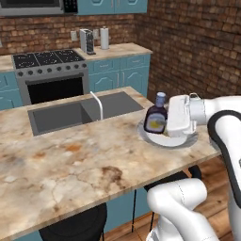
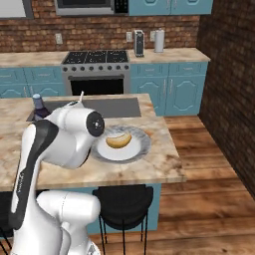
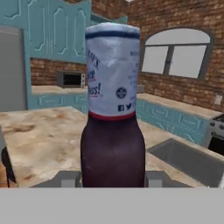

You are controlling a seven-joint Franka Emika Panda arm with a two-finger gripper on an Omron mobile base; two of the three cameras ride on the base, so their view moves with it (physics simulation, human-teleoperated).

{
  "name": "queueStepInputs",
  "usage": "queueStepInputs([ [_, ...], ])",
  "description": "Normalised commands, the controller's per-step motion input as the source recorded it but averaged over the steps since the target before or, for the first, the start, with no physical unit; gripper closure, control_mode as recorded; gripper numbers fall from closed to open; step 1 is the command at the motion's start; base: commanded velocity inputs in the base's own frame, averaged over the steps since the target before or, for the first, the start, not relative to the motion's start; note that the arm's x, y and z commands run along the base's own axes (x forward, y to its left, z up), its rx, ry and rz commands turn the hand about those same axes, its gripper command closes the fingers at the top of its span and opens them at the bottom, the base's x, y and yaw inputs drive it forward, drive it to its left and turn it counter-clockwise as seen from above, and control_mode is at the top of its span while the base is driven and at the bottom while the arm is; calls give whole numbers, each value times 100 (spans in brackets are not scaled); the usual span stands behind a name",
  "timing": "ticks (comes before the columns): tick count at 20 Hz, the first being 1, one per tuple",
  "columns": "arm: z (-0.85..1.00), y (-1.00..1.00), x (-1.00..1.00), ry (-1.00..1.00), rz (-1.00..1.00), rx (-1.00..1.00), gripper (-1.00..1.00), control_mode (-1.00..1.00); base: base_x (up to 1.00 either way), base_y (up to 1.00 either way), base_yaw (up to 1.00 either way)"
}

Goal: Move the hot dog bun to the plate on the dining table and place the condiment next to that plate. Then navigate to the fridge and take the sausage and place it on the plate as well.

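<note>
At the bench's [image 1: 70, 164] near right end, the pincer [image 3: 113, 178] is closed around the condiment bottle [image 1: 156, 116], holding it upright in the air well to the left of the plate [image 2: 142, 144], where the hot dog bun [image 2: 119, 141] lies.

condiment [image 3: 113, 109] neck label, small print blurred, unreadable

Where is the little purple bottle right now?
The bottle is in the gripper, held upright in the air above the table, left of the plate.
</note>
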Motion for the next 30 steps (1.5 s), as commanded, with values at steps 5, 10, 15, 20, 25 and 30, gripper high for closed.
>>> queueStepInputs([
  [5,-53,1,33,0,33,0,100,-100,0,0,0],
  [10,-40,0,20,0,22,0,100,-100,0,0,0],
  [15,-49,-1,15,0,16,-1,100,-100,0,0,0],
  [20,-47,0,22,0,6,0,100,-100,0,0,0],
  [25,-32,0,22,0,0,-1,100,-100,0,0,0],
  [30,-21,0,34,0,0,-3,100,-100,0,0,0],
])
